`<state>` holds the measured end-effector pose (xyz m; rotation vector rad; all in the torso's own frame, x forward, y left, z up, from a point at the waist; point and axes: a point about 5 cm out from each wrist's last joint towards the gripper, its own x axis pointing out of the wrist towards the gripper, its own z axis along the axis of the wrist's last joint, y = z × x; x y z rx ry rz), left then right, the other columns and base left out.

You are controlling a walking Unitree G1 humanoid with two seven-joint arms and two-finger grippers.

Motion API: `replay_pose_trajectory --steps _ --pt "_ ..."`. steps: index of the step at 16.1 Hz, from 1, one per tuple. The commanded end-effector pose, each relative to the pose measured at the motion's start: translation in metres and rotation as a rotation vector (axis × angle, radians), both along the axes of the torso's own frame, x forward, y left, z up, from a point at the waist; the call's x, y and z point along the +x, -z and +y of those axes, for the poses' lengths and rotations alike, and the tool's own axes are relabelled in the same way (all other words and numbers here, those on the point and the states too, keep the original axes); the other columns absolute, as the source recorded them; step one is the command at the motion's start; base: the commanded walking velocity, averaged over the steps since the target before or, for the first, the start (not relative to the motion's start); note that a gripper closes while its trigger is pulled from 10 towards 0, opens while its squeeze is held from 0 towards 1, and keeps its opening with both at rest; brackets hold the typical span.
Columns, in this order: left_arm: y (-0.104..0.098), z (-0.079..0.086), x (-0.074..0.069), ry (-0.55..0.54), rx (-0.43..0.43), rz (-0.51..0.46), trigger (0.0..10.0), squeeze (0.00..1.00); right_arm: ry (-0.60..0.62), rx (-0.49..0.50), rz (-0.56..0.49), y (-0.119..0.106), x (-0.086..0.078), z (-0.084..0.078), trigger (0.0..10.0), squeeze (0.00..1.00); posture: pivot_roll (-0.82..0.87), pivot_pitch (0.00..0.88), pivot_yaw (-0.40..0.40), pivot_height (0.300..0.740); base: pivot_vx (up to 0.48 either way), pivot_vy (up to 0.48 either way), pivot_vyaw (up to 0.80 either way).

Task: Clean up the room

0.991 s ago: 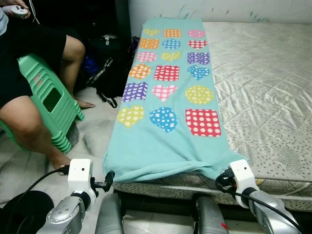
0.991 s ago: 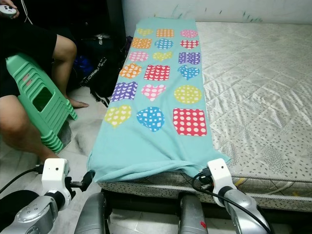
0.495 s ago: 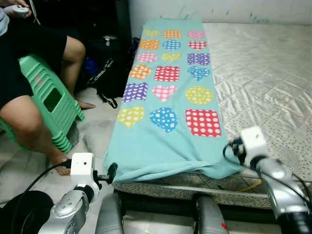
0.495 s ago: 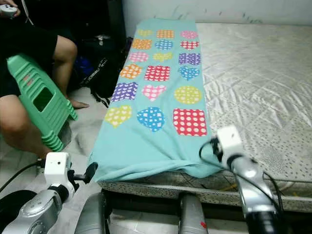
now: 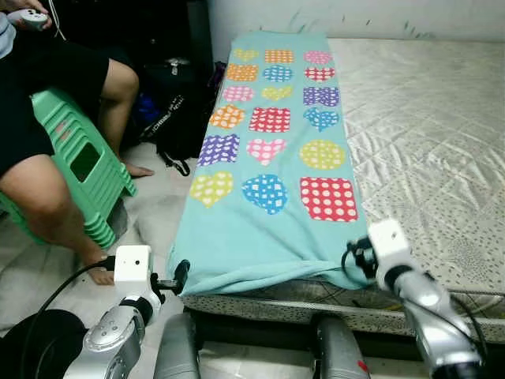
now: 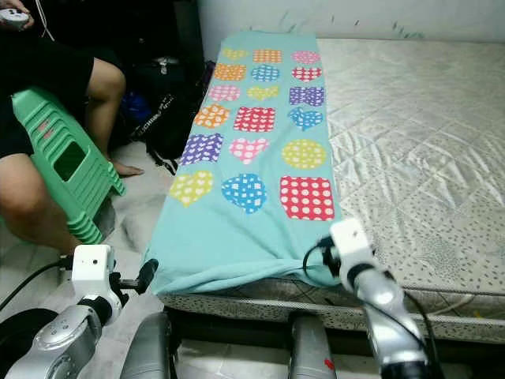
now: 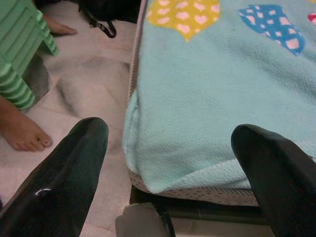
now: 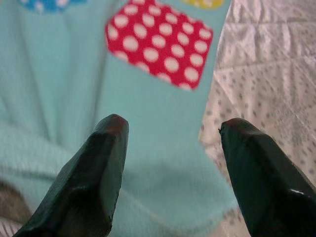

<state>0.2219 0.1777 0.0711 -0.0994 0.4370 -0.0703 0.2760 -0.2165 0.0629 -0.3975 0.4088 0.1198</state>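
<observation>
I am looking down at a turquoise fleece blanket [image 5: 272, 158], folded into a long strip and patched with dotted hearts, squares and circles, which is lying along the left side of a quilted mattress [image 5: 426, 126]. Its near end is draping a little over the mattress edge, and the bed frame below is mostly showing between my arms.

My left gripper [image 7: 173, 163] is hovering at the blanket's near left corner, fingers spread wide with the corner showing between them; I cannot tell whether either finger is touching the fleece. My right gripper [image 8: 170, 163] is hanging over the near right corner, fingers also spread apart, just short of the red dotted square [image 8: 160, 42]. That wrist picture is blurring, so the blanket's hem is hard to make out.

On the floor to the left, a person [image 5: 47, 158] is sitting on a stack of green plastic stools [image 5: 79, 166], cut off by the frame edge, holding a white controller [image 5: 25, 16]. A black bag [image 5: 170, 110] is sitting in shadow beside the bed.
</observation>
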Motion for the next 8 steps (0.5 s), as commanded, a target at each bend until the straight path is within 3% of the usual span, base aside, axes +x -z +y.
replay_pose_trajectory --steps 1,3,8 --pt "0.001 0.000 0.000 0.001 0.012 0.004 10.0 0.00 -0.022 -0.046 -0.036 -0.006 0.000 0.002 10.0 0.00 -0.03 0.020 0.021 0.569 0.000 0.000 0.00" --pt "0.002 -0.001 0.001 0.014 0.013 0.007 10.0 0.00 -0.083 -0.088 -0.027 -0.003 -0.007 0.006 10.0 0.00 -0.03 0.022 0.024 0.569 0.000 0.000 0.00" --pt "0.002 -0.002 0.000 0.028 0.014 0.016 10.0 0.00 -0.271 0.010 0.138 0.007 -0.026 0.010 10.0 0.00 -0.03 0.023 0.023 0.569 0.000 0.000 0.00"
